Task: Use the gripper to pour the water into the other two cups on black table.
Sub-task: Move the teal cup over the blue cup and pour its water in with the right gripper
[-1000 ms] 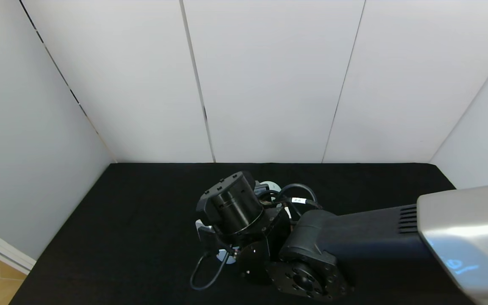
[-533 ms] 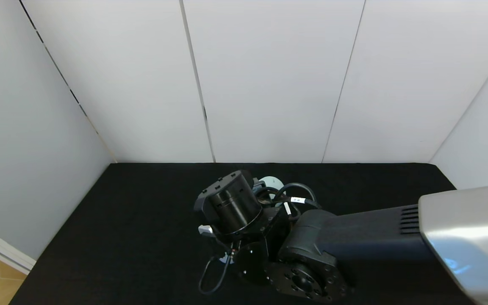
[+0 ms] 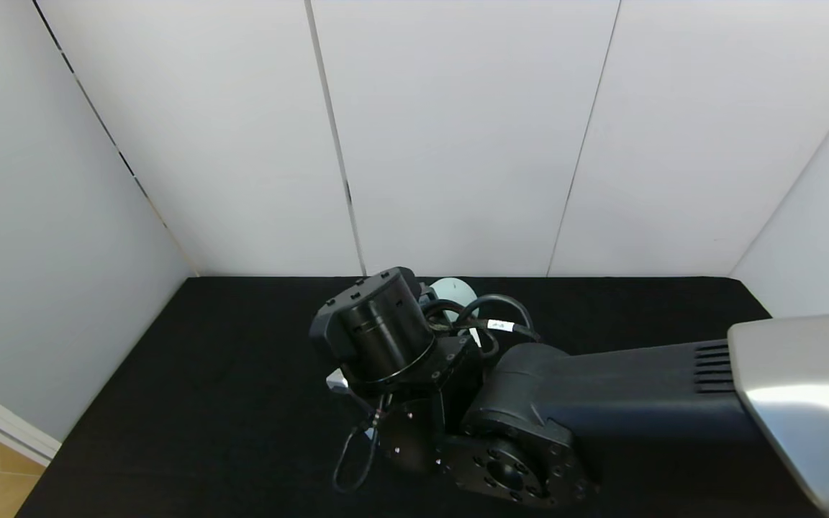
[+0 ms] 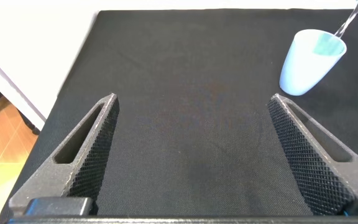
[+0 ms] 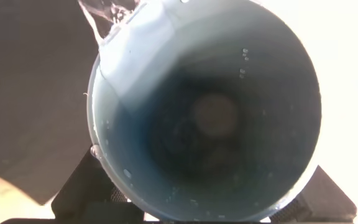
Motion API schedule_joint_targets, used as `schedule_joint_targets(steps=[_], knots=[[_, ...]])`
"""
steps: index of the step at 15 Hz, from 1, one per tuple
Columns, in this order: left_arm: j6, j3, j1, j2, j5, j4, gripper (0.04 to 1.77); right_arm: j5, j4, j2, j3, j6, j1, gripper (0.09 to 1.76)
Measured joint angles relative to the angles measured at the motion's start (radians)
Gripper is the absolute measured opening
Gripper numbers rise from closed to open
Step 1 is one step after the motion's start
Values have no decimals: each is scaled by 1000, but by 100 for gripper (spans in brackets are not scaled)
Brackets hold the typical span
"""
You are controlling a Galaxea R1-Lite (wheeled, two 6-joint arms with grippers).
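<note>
My right gripper is over the middle of the black table, shut on the mint-green cup with the dark teal inside, which is tipped over. A pale edge of that cup shows past the wrist. A thin stream of water leaves its rim. The left wrist view shows the stream falling into the light blue cup, upright on the table. My left gripper is open and empty, high over bare table, short of the blue cup. The cream-beige cup is hidden.
White wall panels close the table at the back and both sides. The table's left edge drops to a wooden floor. My right arm's housing covers the table's front right.
My right gripper has lifted and shifted a little towards the back with the mint-green cup, so more of the cup shows behind the wrist.
</note>
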Motion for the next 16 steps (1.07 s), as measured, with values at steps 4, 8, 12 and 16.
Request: schedule_joint_targets(steps=[4,8,12,16], knots=[[0,0,0,0,0,0,172,0,-1,10,-53,-83,23,118],[0,0,0,0,0,0,172,0,0,23,-78,-112,41,118],[0,0,0,0,0,0,172,1,3,24,-80,-116,42,118],[0,0,0,0,0,0,172,5,3,21,-76,-104,42,118]])
